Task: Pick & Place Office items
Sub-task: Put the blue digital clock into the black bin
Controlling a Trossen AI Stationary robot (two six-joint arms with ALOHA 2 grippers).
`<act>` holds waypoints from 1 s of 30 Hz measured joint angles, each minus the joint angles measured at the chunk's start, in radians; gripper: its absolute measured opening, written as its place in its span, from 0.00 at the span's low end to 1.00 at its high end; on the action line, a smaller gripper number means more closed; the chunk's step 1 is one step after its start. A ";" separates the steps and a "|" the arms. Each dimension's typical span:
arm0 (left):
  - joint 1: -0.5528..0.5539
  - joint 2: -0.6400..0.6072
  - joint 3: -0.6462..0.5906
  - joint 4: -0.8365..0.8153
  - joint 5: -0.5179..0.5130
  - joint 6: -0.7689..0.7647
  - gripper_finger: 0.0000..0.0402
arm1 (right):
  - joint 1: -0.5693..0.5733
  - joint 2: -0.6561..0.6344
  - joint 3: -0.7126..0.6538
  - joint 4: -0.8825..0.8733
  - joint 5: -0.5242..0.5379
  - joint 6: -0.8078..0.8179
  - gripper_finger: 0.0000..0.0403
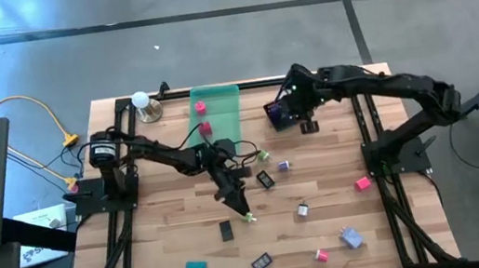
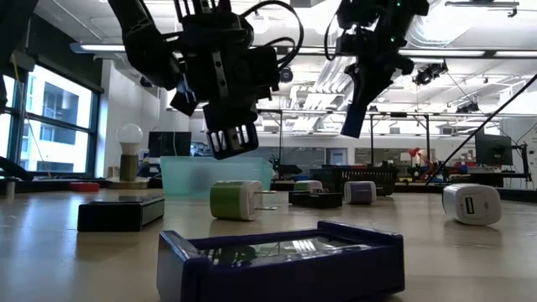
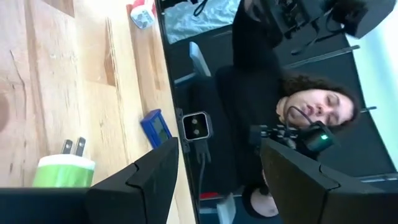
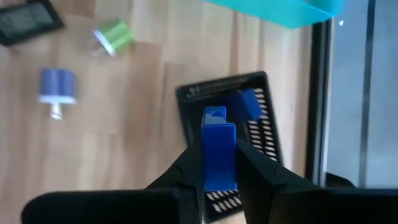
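Hovering left: left gripper point(image 1: 243, 210), fingers spread, empty, above small green-and-white plug-like block point(image 1: 251, 218).
Carrying right: right gripper point(image 4: 219, 169) pinching small blue blocky piece point(image 4: 217, 146) over black mesh basket point(image 4: 264, 112).
Next: likely release into basket.

The pale planked wooden tabletop point(image 1: 162, 248) shows visible grain and a smooth, faintly sheened finish. The translucent green rectangular plastic tray point(image 1: 220, 108) looks glossy. The black mesh basket point(image 4: 230, 124) appears perforated and matt. A small blue blocky plastic piece point(image 4: 217, 152) looks smooth and satin between the matt black plastic fingers point(image 4: 261, 174) of the right pincer point(image 4: 219, 180). The dark purple-framed flat piece point(image 2: 277, 260) carries a glossy, reflective top. The green-and-white plug-like piece point(image 3: 62, 171) has smooth plastic and bright metal prongs.
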 joint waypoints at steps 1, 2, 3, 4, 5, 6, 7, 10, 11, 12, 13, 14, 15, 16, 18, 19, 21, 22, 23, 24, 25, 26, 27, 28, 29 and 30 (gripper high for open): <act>-0.008 0.000 0.000 0.001 -0.015 0.000 0.55 | -0.018 0.005 0.000 0.001 0.000 -0.022 0.15; -0.015 0.000 0.000 0.001 -0.030 0.000 0.55 | -0.033 0.011 0.000 0.001 -0.001 -0.044 0.15; -0.024 0.000 0.000 0.002 -0.045 0.000 0.55 | -0.051 0.016 0.000 0.000 -0.006 -0.060 0.15; -0.034 0.000 0.000 0.002 -0.067 0.005 0.55 | -0.072 0.026 0.000 0.004 -0.021 -0.065 0.15; -0.045 0.000 0.000 0.002 -0.097 0.026 0.55 | -0.089 0.034 0.000 0.008 -0.045 -0.066 0.15; -0.059 0.000 0.000 0.002 -0.134 0.061 0.55 | -0.104 0.045 0.000 0.012 -0.065 -0.067 0.15; -0.074 0.000 0.000 0.002 -0.172 0.091 0.55 | -0.117 0.057 0.000 0.014 -0.078 -0.067 0.15; -0.129 0.000 0.000 0.003 -0.258 0.097 0.55 | -0.141 0.081 0.000 0.015 -0.074 -0.084 0.15; -0.144 0.000 0.000 0.006 -0.293 0.097 0.55 | -0.145 0.085 0.000 0.015 -0.065 -0.092 0.15; -0.155 0.000 0.000 0.010 -0.322 0.097 0.55 | -0.150 0.087 0.000 0.015 -0.066 -0.102 0.15; -0.159 0.000 0.000 0.011 -0.341 0.089 0.55 | -0.155 0.088 0.000 0.015 -0.068 -0.114 0.15; -0.159 0.000 0.000 0.010 -0.355 0.061 0.55 | -0.160 0.088 0.000 0.015 -0.076 -0.130 0.15; -0.157 0.000 0.000 0.010 -0.380 0.030 0.55 | -0.165 0.088 0.000 0.016 -0.080 -0.144 0.15; -0.155 0.000 0.000 0.009 -0.407 0.017 0.55 | -0.170 0.088 0.000 0.019 -0.082 -0.157 0.15; -0.151 0.000 0.000 0.009 -0.455 0.024 0.55 | -0.178 0.088 0.000 0.019 -0.093 -0.169 0.15; -0.144 0.000 0.000 0.009 -0.459 0.042 0.55 | -0.184 0.088 0.000 0.016 -0.096 -0.174 0.15; -0.125 -0.001 0.000 0.009 -0.446 0.076 0.55 | -0.193 0.088 0.000 0.006 -0.098 -0.181 0.15; -0.113 -0.001 0.000 0.009 -0.435 0.094 0.55 | -0.197 0.088 0.000 0.002 -0.099 -0.183 0.15; -0.099 -0.001 0.000 0.009 -0.428 0.112 0.55 | -0.202 0.088 0.000 0.000 -0.101 -0.183 0.15; -0.087 -0.001 0.000 0.008 -0.422 0.133 0.55 | -0.205 0.088 0.000 0.000 -0.102 -0.183 0.15; -0.076 -0.001 0.000 0.007 -0.410 0.160 0.55 | -0.208 0.088 0.000 0.000 -0.103 -0.184 0.15; -0.066 -0.008 0.000 -0.001 -0.402 0.189 0.55 | -0.211 0.088 0.000 0.000 -0.103 -0.184 0.15; -0.059 -0.020 -0.001 -0.018 -0.401 0.225 0.55 | -0.214 0.088 0.000 0.000 -0.104 -0.184 0.15; -0.057 -0.036 -0.001 -0.033 -0.407 0.268 0.55 | -0.216 0.089 0.000 0.000 -0.105 -0.184 0.15; -0.058 -0.063 0.000 -0.075 -0.430 0.319 0.55 | -0.216 0.092 0.000 0.000 -0.104 -0.184 0.15; -0.058 -0.093 0.000 -0.135 -0.466 0.377 0.55 | -0.216 0.094 0.000 -0.001 -0.105 -0.184 0.15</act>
